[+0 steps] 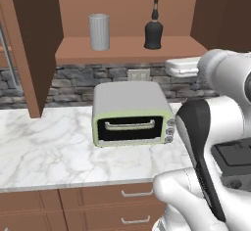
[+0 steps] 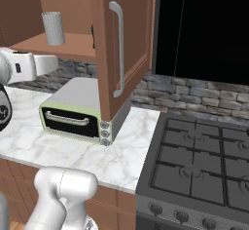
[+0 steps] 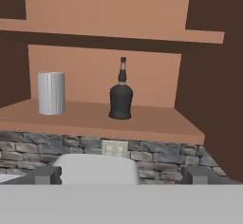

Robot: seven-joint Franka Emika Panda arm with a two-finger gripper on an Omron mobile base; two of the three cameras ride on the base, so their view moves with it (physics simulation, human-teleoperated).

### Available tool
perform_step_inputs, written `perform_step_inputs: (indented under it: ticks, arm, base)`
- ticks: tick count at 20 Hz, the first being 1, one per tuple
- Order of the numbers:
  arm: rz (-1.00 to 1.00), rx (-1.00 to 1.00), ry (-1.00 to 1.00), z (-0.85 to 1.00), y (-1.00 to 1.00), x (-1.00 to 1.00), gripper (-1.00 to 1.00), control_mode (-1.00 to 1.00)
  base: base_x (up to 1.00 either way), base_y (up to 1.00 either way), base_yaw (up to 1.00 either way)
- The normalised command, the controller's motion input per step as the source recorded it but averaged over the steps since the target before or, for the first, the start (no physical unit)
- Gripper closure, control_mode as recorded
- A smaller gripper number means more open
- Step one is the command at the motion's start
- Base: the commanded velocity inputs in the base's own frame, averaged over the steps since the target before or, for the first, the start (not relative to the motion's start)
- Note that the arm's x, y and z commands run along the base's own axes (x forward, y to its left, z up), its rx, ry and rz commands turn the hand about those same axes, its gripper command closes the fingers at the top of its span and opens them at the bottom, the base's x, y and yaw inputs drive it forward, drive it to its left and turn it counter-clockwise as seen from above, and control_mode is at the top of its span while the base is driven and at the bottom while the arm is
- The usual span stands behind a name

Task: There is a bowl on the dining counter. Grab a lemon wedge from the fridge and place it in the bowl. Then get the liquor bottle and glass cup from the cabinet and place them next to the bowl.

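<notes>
Two things on the cabinet (image 1: 128, 50) shelf — ribbed grey glass cup (image 3: 51, 93), squat black liquor bottle (image 3: 121, 96) — jaws apart.

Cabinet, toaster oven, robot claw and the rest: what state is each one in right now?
cabinet: doors open
glass cup: upright on the shelf
liquor bottle: upright on the shelf, apart from the cup
toaster oven: door shut
gripper: open, holding nothing

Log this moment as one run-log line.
claw: open, empty | liquor bottle, glass cup: on cabinet shelf | phase: approach
</notes>
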Motion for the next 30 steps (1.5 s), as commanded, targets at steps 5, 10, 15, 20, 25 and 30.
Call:
perform_step_inputs:
  ticks: [5,10,15,20,25,30]
  arm:
    - [0.0,0.0,-0.03,0.07,-0.15,0.24,-1.0,-1.0]
    - [0.0,0.0,0.0,0.0,-0.02,0.41,-1.0,-1.0]
    - [0.0,0.0,0.01,0.0,-0.01,0.37,-1.0,-1.0]
    - [0.0,0.0,0.02,0.0,0.0,0.3,-1.0,-1.0]
    - [0.0,0.0,0.0,0.0,-0.02,0.36,-1.0,-1.0]
    - [0.0,0.0,0.0,0.01,0.0,0.53,-1.0,-1.0]
  base:
    - [0.0,0.0,0.0]
    - [0.0,0.0,0.0]
    - [0.0,0.0,0.0]
    - [0.0,0.0,0.0]
    - [0.0,0.0,0.0]
    - [0.0,0.0,0.0]
